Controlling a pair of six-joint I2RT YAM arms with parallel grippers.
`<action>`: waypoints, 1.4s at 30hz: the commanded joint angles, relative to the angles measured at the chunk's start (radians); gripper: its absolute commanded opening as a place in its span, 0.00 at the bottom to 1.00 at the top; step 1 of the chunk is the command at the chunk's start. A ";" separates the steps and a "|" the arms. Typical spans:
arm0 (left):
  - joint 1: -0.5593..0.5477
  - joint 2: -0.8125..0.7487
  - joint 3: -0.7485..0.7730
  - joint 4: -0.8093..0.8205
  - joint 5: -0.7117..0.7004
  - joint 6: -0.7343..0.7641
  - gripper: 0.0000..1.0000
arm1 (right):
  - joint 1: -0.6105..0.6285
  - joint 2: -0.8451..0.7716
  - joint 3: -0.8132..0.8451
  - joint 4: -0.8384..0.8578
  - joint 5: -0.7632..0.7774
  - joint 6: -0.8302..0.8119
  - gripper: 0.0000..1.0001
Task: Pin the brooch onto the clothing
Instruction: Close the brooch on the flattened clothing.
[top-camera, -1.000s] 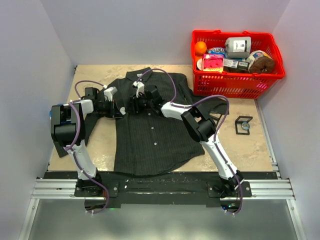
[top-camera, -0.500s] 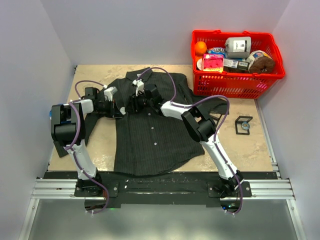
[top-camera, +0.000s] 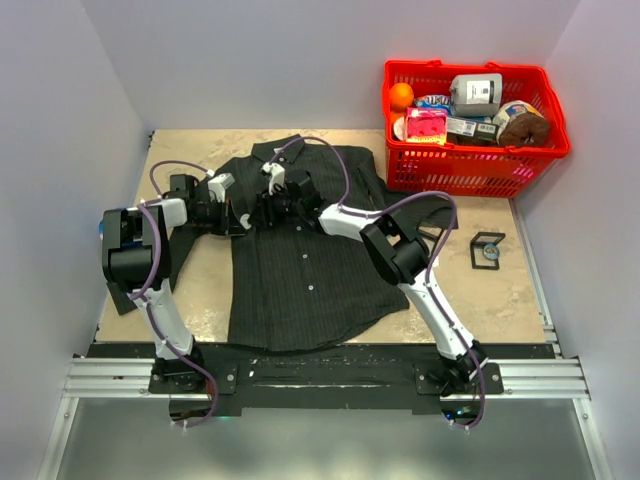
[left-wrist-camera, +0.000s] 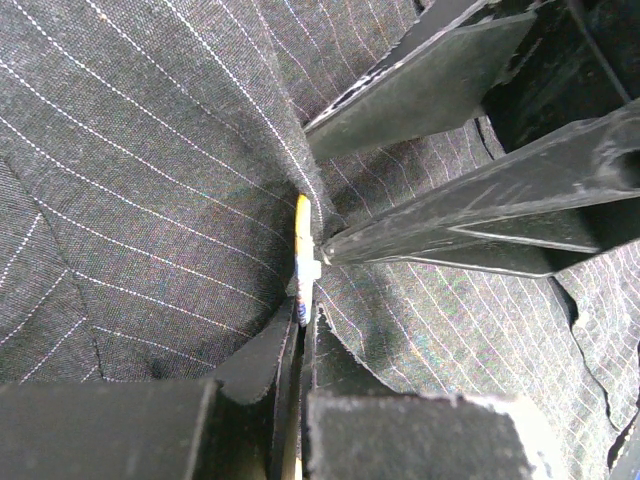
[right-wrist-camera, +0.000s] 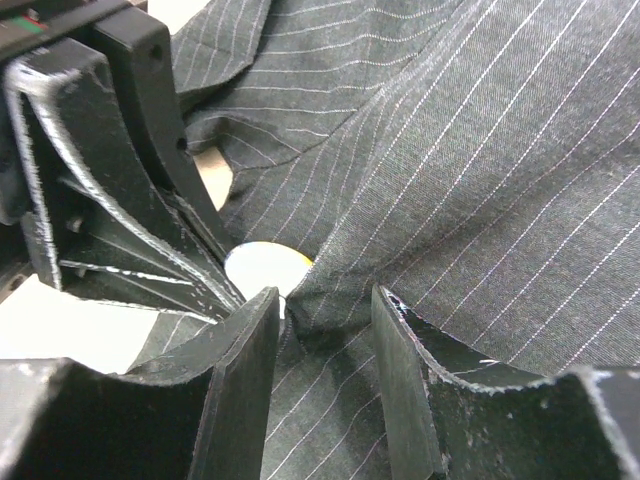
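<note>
Nearest us in the left wrist view, our left end effector (left-wrist-camera: 303, 338) is clamping shut on the brooch (left-wrist-camera: 302, 240). The brooch is showing edge-on there, a thin yellow-and-white rim running straight out from the fingertips, with its far end pressing into a crease of the shirt (left-wrist-camera: 140, 170).

Just beyond, our right end effector (right-wrist-camera: 325, 300) is standing about half open and appears to be pinching up a ridge of the cloth between its fingers. The coming move, we are judging, is turning on one relation. The brooch is lying just beside that ridge, on the side facing the left end effector, touching it or nearly so, so the left arm is the one placed to press it home.

The right wrist view is giving us the brooch's pale round face, which the left view is hiding. Neither is showing the pin.

From above, both end effectors are meeting over the shirt's upper chest on the worktop (top-camera: 500, 290), and the brooch is showing there as a small white disc between them. Farther off, the red basket (top-camera: 470, 170) is sitting well apart.
</note>
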 joint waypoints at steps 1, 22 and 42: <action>0.005 0.017 0.019 -0.019 -0.008 0.025 0.00 | 0.007 0.024 0.050 0.003 -0.005 0.003 0.46; 0.003 0.023 0.020 -0.017 -0.013 0.023 0.00 | 0.024 0.078 0.143 -0.089 -0.008 -0.027 0.46; 0.003 0.051 0.062 -0.057 -0.102 -0.043 0.00 | 0.032 0.052 0.097 -0.066 0.012 -0.038 0.43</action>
